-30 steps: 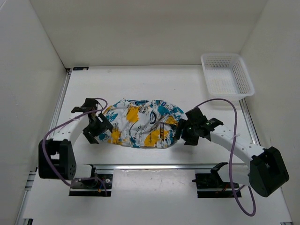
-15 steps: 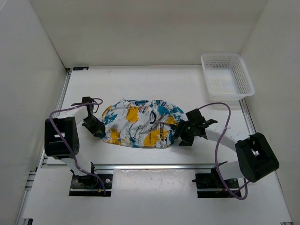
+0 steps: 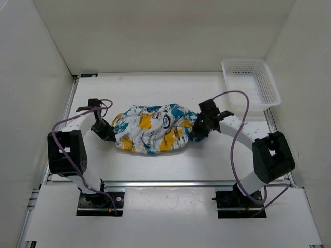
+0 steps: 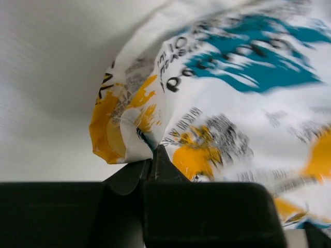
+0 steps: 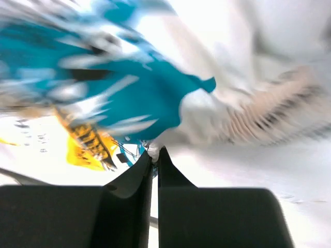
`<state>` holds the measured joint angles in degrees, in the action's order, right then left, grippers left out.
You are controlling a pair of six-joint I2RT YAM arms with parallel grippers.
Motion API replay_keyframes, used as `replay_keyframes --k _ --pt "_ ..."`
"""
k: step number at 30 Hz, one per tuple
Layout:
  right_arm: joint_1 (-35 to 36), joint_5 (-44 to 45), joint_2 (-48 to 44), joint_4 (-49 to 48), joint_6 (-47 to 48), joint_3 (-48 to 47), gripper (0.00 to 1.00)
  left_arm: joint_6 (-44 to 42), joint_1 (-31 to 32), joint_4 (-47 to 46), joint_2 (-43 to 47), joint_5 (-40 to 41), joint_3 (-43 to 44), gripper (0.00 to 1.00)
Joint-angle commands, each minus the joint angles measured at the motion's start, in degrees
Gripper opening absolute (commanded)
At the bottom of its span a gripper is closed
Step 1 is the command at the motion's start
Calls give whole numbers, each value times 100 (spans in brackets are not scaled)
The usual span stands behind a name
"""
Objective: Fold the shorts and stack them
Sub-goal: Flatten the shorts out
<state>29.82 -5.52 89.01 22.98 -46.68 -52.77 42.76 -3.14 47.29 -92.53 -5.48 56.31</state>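
One pair of shorts point(image 3: 152, 129) spans between left gripper point(image 3: 110, 136) and right gripper point(image 3: 196, 134), each clamped on it; one basket point(image 3: 243, 61) beyond the right.

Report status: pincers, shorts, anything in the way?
Left pincer shut on the shorts at their left edge; right pincer shut on the right edge. Shorts bunched, not yet folded. Basket at far right corner, out of the way.

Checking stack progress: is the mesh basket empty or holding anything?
Empty. The top view shows only bare mesh floor inside the white basket at far right; the shorts lie outside it, mid-table.
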Motion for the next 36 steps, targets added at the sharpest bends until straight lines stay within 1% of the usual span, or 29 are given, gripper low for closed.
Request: replay_keyframes --k 1,2,3,4,5,6,7,8,9,11,13,14,16,17,18,19,20,21,22,23,24,25,26,27,29,30,32,34,36 --pt "-808 490 -103 512 852 -1276 0 -75 94 131 403 -252 1192 10" --pt "-1012 369 -16 601 992 -1636 0 -75 146 227 289 -252 1580 10" --pt "-1205 272 89 733 1133 -2588 0 -75 147 324 175 -252 2019 10" --pt "-1564 166 360 899 1343 -3163 0 -75 208 560 52 -252 2520 10" --pt "-1724 26 519 1266 1441 -3795 0 -197 208 701 -262 -252 3691 10" --pt "-1873 -89 677 1496 1442 -4454 0 -250 260 920 -439 -252 4381 10" --pt "-2092 -290 853 1629 1512 -5514 0 -251 261 1158 -607 -200 5075 10" --pt "-2182 -361 855 1683 1573 -5925 0 -312 261 1569 -887 -200 6353 10" --pt "-2296 -362 855 1770 1574 -6251 0 -365 261 1721 -994 -200 6896 10" --pt "-2375 -423 750 1832 1627 -6604 0 -365 261 1871 -934 -295 7645 10" --pt "-2376 -424 268 1833 1688 -6274 0 -365 261 1557 -593 -471 7326 10" --pt "-2376 -424 -239 1659 1688 -5488 0 -365 261 1390 -86 -472 6610 10" --pt "-2376 -240 -874 1403 1688 -4388 0 -365 313 985 479 -472 5685 10" --pt "-2376 -239 -1190 1202 1688 -3799 0 -365 314 880 1073 -472 4636 10" --pt "-2376 -109 -1837 1139 1636 -3210 0 -365 314 774 1392 -524 4051 10" --pt "-2376 -12 -2165 1138 1635 -2064 0 -365 392 564 1709 -525 3445 10" --pt "-2376 59 -2465 1138 1635 -1513 0 -365 462 510 1991 -464 2865 14" --pt "-2376 312 -3042 1190 1635 -1029 2 -417 463 510 2463 -411 1832 27" --pt "-2376 480 -3291 1287 1635 -589 8 -418 463 510 2651 -358 1335 75" --pt "-2376 586 -3677 1392 1583 120 23 -305 463 405 2800 -358 886 88" --pt "-2376 657 -3811 1637 1487 362 33 -251 463 343 2950 -462 220 95" --pt "-2376 657 -3908 1726 1425 538 43 -164 463 290 2951 -568 -4 98" --pt "-2376 657 -3961 1805 1372 723 52 -163 515 290 2951 -569 -154 98" --pt "-2376 570 -3962 1876 1319 777 64 -85 577 238 2951 -569 -243 93" --pt "-2376 465 -3805 1973 1213 838 64 -84 577 237 2872 -263 -296 81" --pt "-2376 333 -3717 2060 1126 908 64 -84 577 237 2785 -209 -296 72" --pt "-2428 219 -3514 2114 1011 1032 64 -84 577 237 2627 -130 -296 64" --pt "-2429 156 -3461 2114 862 1268 63 -32 647 237 2434 -129 -357 63" --pt "-2429 -72 -3461 2044 705 1436 61 -31 726 237 2293 -129 -410 70"
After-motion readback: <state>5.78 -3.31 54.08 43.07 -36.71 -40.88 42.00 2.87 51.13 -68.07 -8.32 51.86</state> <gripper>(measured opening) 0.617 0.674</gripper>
